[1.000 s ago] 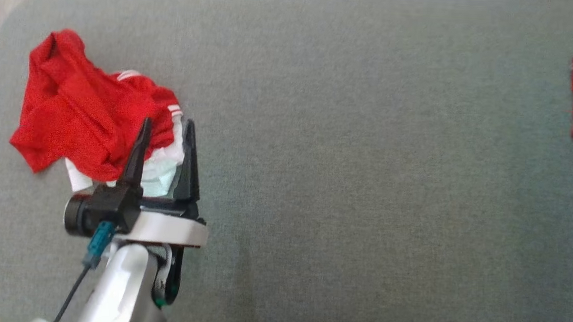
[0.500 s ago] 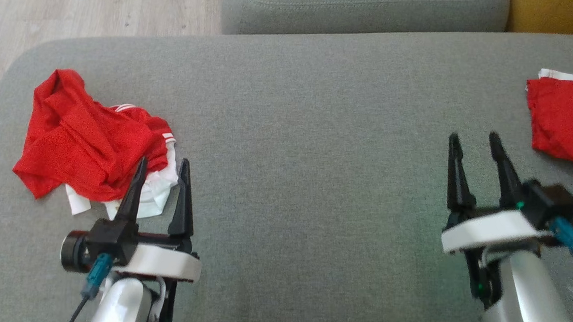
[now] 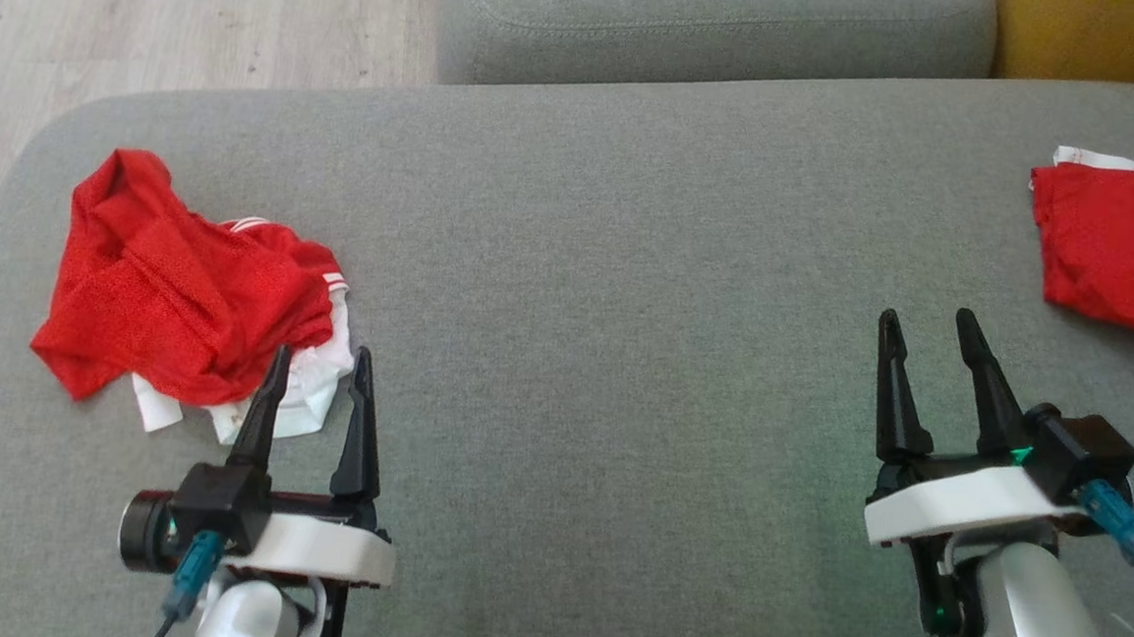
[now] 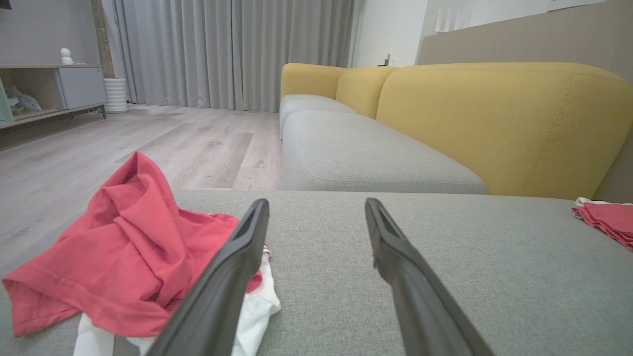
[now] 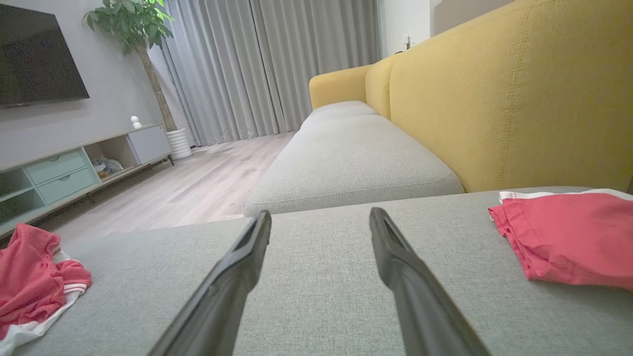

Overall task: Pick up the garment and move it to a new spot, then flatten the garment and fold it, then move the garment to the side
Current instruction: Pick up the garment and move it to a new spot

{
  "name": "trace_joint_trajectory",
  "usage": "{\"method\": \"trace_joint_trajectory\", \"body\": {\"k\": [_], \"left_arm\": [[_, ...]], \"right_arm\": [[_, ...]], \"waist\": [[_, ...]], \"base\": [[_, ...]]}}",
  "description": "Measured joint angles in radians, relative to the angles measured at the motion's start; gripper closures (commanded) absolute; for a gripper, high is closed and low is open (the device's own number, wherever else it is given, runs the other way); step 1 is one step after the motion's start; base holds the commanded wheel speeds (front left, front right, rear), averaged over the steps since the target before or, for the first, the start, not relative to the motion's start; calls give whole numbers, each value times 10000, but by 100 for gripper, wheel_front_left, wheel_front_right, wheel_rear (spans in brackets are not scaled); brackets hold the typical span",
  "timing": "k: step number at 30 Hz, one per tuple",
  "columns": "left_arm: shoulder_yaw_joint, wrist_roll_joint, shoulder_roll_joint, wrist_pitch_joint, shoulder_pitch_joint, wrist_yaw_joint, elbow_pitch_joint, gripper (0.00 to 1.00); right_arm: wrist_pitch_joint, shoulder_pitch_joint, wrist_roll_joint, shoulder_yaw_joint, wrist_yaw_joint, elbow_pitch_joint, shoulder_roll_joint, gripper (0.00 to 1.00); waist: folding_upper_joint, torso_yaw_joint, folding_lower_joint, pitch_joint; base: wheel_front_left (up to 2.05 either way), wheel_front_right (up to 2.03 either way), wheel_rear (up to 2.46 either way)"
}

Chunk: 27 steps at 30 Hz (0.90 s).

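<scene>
Two claws [image 3: 322, 350] [image 3: 926, 314] agape; empty

Red garment [image 3: 174, 309] (white trim) on grey cushion [image 3: 626, 312]

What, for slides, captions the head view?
Left gripper and right gripper, jaws open; crumpled red garment left, folded garment right.

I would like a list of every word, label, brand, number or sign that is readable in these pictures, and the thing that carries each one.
There is no readable text in any view.
The crumpled red and white garment has plain white stripes at one edge and no letters.
The folded red garment shows no print.
The grey fabric sofa cushion and the black television screen show no brand or label.
</scene>
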<state>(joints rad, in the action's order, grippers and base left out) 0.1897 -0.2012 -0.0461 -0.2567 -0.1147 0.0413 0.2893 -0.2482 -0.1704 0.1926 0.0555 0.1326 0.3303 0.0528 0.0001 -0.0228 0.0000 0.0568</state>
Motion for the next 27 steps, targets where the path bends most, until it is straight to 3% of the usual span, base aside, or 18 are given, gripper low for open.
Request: {"method": "trace_joint_trajectory", "body": {"k": [7,16,27], "left_arm": [[21,-33,0,0,1,29,0,0],[17,-104,2,0,92,115,10,0],[-4,-100,-17,2,606,173,40,0]], "right_arm": [[0,72,121,159,0,-136,0,0],[-27,646,359,665,0,-184,-13,0],[-27,761,585,1057,0,-261,-35,0]], "waist": [[0,261,0,-121],[0,1112,0,-326],[0,2746,0,-742]], "base": [[0,0,0],[0,0,0],[0,0,0]]}}
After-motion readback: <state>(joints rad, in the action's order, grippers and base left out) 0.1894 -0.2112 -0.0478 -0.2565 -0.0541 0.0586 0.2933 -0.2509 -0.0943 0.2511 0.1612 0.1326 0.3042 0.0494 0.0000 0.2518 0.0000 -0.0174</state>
